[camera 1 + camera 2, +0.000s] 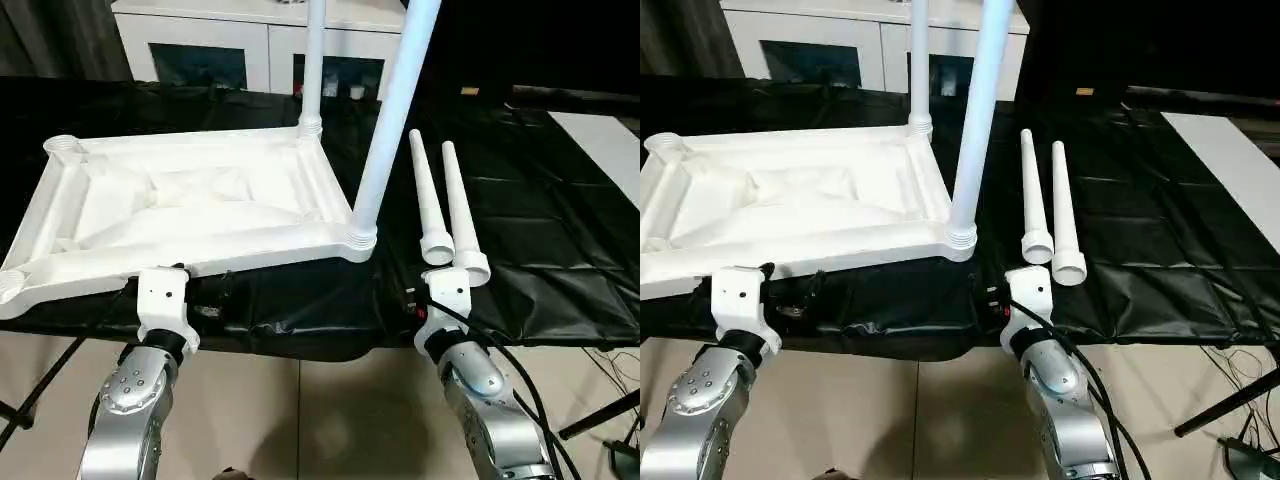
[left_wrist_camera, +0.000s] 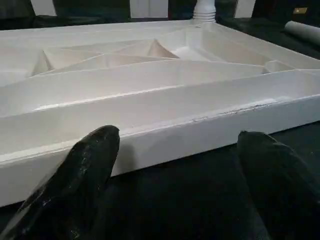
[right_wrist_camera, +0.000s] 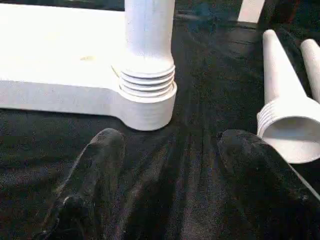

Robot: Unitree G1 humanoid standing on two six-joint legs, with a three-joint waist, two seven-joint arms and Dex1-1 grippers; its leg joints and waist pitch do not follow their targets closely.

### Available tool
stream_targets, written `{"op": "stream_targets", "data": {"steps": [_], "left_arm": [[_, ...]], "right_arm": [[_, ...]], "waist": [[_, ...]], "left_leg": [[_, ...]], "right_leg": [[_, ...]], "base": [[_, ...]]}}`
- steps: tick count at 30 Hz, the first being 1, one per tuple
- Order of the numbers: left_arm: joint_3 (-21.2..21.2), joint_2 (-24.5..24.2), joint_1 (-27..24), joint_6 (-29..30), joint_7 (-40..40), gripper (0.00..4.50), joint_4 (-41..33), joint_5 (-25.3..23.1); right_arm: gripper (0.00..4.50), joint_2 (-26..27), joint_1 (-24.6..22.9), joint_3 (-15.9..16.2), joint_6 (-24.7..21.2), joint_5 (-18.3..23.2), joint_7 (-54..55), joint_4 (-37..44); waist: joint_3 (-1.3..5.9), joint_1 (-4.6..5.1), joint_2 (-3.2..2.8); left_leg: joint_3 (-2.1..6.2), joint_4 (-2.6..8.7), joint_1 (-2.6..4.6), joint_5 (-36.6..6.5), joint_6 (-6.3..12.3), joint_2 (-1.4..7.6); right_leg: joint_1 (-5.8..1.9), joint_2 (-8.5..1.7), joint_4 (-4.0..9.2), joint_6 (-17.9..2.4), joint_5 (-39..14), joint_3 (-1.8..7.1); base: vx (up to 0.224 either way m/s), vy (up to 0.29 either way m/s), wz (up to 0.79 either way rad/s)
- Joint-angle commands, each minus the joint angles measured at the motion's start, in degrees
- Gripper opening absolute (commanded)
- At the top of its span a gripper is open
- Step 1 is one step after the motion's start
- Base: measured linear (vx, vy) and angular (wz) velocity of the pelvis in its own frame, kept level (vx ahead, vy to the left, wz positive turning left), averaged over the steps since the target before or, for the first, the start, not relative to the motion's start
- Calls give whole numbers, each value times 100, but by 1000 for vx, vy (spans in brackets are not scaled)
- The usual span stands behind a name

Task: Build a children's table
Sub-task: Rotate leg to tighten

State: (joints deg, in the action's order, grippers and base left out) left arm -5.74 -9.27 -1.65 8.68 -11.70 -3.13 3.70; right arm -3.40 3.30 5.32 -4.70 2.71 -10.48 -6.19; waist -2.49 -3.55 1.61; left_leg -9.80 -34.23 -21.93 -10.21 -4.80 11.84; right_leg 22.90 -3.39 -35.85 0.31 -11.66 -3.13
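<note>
The white table top (image 1: 190, 205) lies upside down on the black-covered bench, ribbed underside up. Two legs stand screwed into its right corners, one at the far corner (image 1: 313, 60) and one at the near corner (image 1: 392, 120). The left corner sockets (image 1: 62, 146) are empty. Two loose legs (image 1: 430, 200) (image 1: 462, 210) lie side by side to the right of the top. My left gripper (image 2: 175, 165) is open just in front of the top's near rim. My right gripper (image 3: 172, 160) is open, empty, between the near right socket (image 3: 147, 95) and a loose leg's wide end (image 3: 287, 125).
A white cabinet with glass doors (image 1: 250, 50) stands behind the bench. The black sheet (image 1: 540, 260) covers the bench up to its front edge near my wrists. A white panel (image 1: 610, 140) lies at the far right. Cables trail on the floor (image 1: 620, 370).
</note>
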Motion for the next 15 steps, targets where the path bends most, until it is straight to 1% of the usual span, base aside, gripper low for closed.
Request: {"op": "stream_targets", "data": {"steps": [1, 6, 15], "left_arm": [[52, -16, 8, -9, -27, 419, 27, 10], [52, -16, 8, -9, -27, 419, 27, 10], [52, -16, 8, -9, -27, 419, 27, 10]], "right_arm": [[332, -14, 46, -53, -32, 45, 4, -21], [332, -14, 46, -53, -32, 45, 4, -21], [332, -14, 46, -53, -32, 45, 4, -21]], "waist": [[254, -7, -89], [255, -8, -88], [261, -10, -85]], "left_leg": [[70, 497, 98, -2057, -131, 137], [69, 495, 104, -2081, -130, 136], [66, 490, 94, -1997, -116, 135]], "right_leg": [[-164, -350, 537, -610, -1400, 278], [-154, -351, 545, -593, -1450, 279], [-162, -350, 535, -606, -1334, 281]], "base": [[0, 0, 0], [0, 0, 0], [0, 0, 0]]}}
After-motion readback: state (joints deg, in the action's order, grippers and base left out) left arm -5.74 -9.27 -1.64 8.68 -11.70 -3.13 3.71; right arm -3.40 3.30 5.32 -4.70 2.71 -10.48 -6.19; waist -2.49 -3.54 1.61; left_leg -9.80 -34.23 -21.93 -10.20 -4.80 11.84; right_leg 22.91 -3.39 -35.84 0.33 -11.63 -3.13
